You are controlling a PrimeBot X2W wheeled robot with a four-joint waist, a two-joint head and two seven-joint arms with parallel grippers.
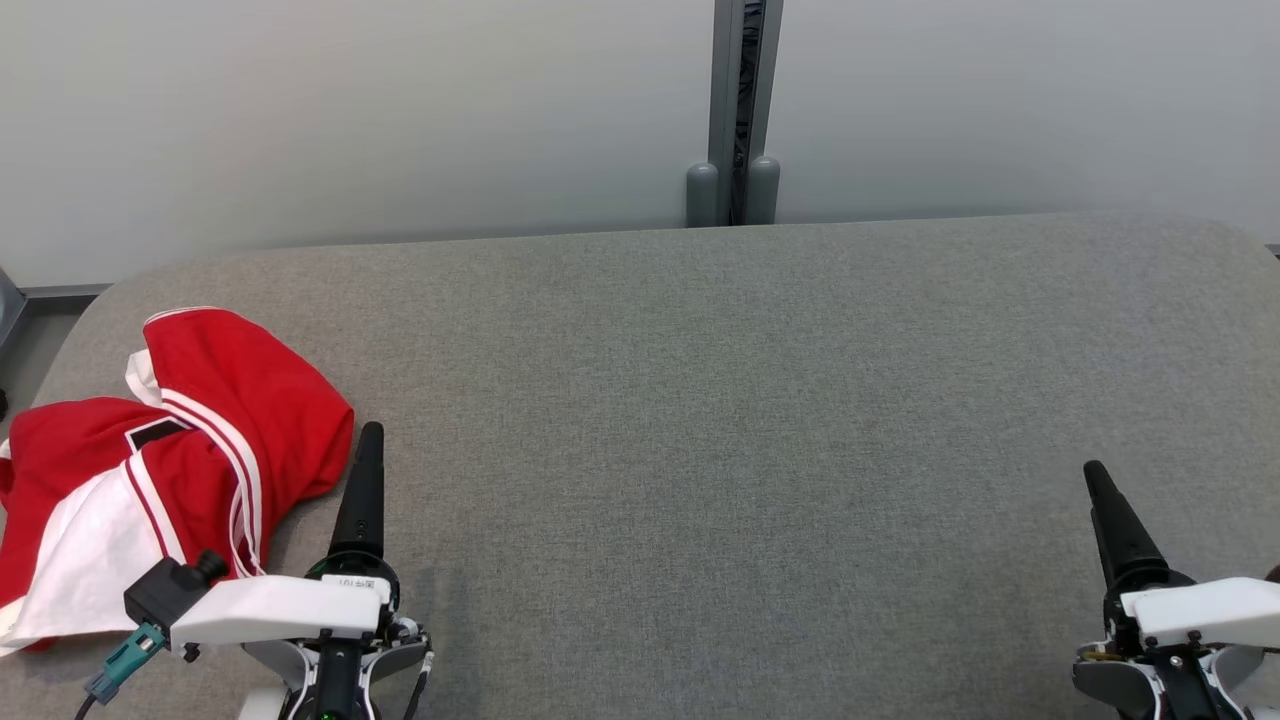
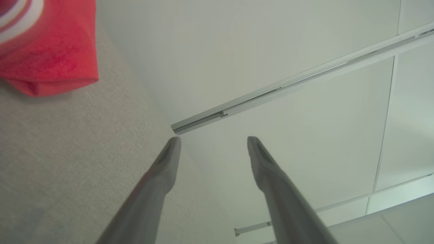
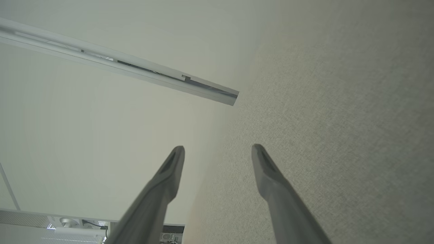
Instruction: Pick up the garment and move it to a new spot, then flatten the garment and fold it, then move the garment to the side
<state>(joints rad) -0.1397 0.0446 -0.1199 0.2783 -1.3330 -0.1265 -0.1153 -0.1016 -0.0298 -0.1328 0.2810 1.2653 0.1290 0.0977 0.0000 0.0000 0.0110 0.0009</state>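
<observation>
Left gripper (image 2: 213, 140) fingers wide apart, empty, beside the red-white garment (image 1: 180, 440), probably not touching. Right gripper (image 3: 218, 149) fingers wide, empty, over the grey bench (image 1: 750, 420).

Table (image 1: 750, 420) open ctr/right; garment (image 1: 240, 400) blocks left.

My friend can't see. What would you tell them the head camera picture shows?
A crumpled red and white garment lies at the left end of a grey table, with nothing holding it. The left gripper points up close beside it, the right gripper is far off at the lower right, and a pale wall stands behind.
</observation>
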